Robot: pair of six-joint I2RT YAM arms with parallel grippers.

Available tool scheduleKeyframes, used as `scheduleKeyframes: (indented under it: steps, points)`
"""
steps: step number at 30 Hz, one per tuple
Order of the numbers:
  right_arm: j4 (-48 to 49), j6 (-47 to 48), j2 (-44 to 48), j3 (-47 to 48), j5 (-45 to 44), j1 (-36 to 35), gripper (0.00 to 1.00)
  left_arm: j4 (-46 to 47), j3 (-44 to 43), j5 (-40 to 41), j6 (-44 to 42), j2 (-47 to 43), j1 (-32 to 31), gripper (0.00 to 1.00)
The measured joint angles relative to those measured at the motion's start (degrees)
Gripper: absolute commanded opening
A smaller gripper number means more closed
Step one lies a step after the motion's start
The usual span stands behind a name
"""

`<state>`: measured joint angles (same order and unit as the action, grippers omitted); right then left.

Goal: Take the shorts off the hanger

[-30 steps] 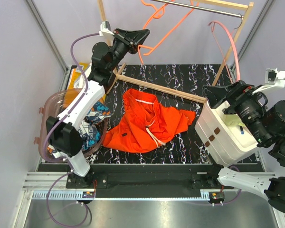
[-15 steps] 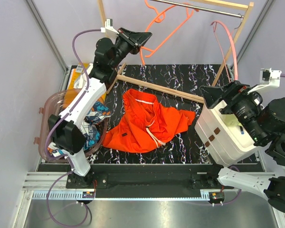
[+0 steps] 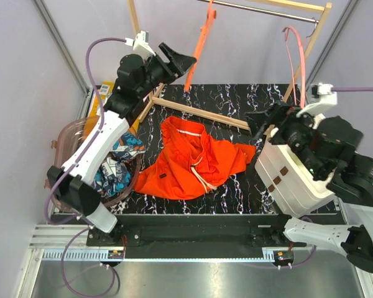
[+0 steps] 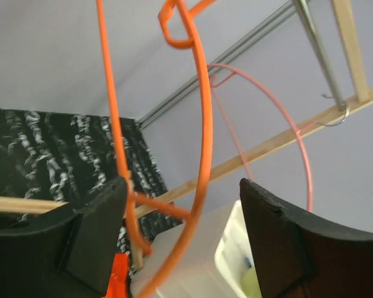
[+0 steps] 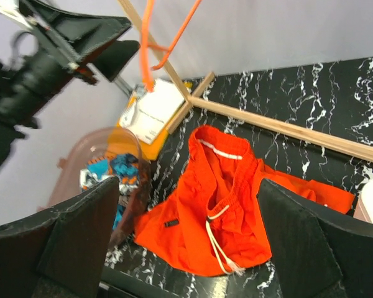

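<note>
The plain orange shorts [image 3: 193,158] [image 5: 224,211] lie crumpled on the black marbled table, white drawstring showing. The patterned shorts [image 3: 115,164] [image 5: 112,171] sit in a clear basket [image 3: 68,133] at the left. An empty orange hanger [image 3: 202,34] [image 4: 199,124] hangs from the metal rod [image 3: 261,9]. My left gripper [image 3: 181,62] [image 4: 183,236] is open beside the hanger; in the left wrist view the hanger passes between the spread fingers. My right gripper [image 3: 261,121] [image 5: 186,248] is open, high above the orange shorts.
A pink hanger [image 3: 295,56] [image 4: 292,130] hangs at the rod's right end. The wooden rack frame [image 3: 205,115] crosses the back of the table. A white bin [image 3: 292,180] stands at the right, under the right arm. A yellow booklet [image 3: 105,93] lies at the back left.
The left gripper has opened and let go of the orange hanger, which has swung back to hang straight under the rod. The right arm has shifted slightly left and down.
</note>
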<state>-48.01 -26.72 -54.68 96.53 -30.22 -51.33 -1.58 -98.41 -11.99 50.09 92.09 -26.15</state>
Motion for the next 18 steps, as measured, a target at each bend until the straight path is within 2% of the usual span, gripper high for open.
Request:
scheduleKeyframes:
  steps: [3,10,15,18]
  points:
    - [-0.96,1.4,-4.13,0.7,1.77,0.0,1.0,-4.57,4.2,1.97,-5.33,-6.03,0.0,0.98]
    - [-2.1,3.15,-19.12,0.79,4.98,-2.67,1.0,-11.39,20.28,6.84,-15.89,-31.36,0.02,0.99]
    - [-1.42,2.84,-28.04,-5.77,5.99,-6.38,1.0,-12.94,36.3,7.06,-16.46,-50.45,0.02,0.99]
    - [0.2,2.21,-32.41,-11.65,7.43,-8.7,1.0,-15.63,43.8,6.69,-15.58,-57.77,0.02,0.99]
